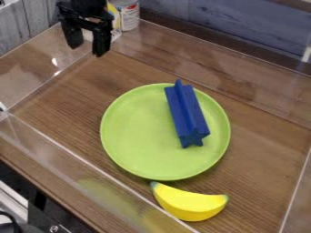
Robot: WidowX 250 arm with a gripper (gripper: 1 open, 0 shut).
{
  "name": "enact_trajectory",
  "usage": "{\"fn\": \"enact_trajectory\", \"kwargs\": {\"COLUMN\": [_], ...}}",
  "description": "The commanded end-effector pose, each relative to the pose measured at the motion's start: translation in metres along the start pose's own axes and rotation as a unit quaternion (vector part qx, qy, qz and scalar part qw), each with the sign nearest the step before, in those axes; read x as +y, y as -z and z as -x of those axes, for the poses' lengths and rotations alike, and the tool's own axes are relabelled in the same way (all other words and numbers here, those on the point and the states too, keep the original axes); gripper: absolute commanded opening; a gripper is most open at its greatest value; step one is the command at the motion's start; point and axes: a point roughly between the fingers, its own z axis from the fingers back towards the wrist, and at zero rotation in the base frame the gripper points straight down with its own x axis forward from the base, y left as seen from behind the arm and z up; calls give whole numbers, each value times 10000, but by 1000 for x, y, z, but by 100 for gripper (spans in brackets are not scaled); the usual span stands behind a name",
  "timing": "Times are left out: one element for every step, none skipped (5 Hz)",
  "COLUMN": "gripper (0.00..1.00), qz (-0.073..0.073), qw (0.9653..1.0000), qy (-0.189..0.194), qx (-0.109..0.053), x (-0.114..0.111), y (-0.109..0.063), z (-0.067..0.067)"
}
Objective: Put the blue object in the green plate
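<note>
The royal-blue ridged block (186, 113) lies on the round lime-green plate (136, 136), toward the plate's right half, running from the far rim toward the near right. My black gripper (89, 42) hangs at the upper left, pointing down over the wooden surface. It is well apart from the plate and the block. Its two fingers stand apart and there is nothing between them.
A yellow banana-shaped toy (190, 200) lies just below the plate's near edge. Clear plastic walls (36, 173) enclose the wooden tabletop (261, 136). A white-and-yellow container (124, 13) stands behind the gripper at the top.
</note>
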Motion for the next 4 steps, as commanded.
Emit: {"fn": "enact_trajectory", "kwargs": {"gripper": [100, 100, 100, 100], "qz": [-139, -138, -132, -128], "qw": [9991, 9990, 9989, 9988], "qy": [-38, -54, -71, -89], "qx": [-395, -426, -440, -459], "x": [14, 20, 24, 29], "y": [-16, -12, -8, -6], "z": [-13, -16, -18, -20]}}
